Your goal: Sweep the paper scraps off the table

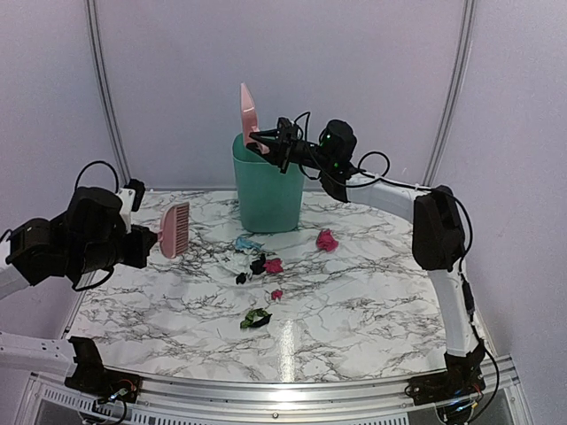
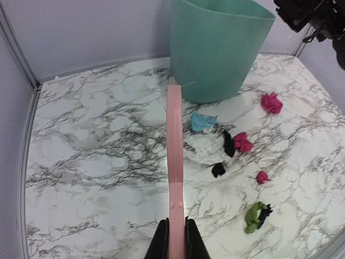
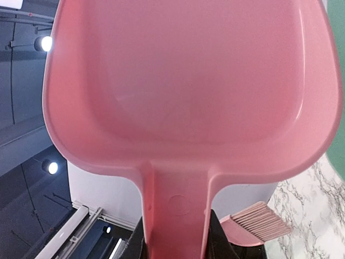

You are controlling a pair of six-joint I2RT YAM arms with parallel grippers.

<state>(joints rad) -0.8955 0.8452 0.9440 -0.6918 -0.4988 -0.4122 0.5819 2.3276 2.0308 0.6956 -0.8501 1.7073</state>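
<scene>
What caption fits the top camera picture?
Left gripper holds a brush, right gripper holds a dustpan upright at the bin, paper scraps dot the table.

Left gripper [image 2: 176,240] clamps base of pink brush [image 2: 174,145], seen edge-on, running up mid-frame twd a teal bin [image 2: 218,54] standing on the marble table [image 2: 91,162]. Paper scraps [image 2: 237,142] lie R of the brush: light-blue one just beside it, black + pink pair, lone black bit, small pink bit, green/black wad nearest cam, magenta wad near bin. Dark arm hardware [image 2: 315,19] in top-R corner.
</scene>
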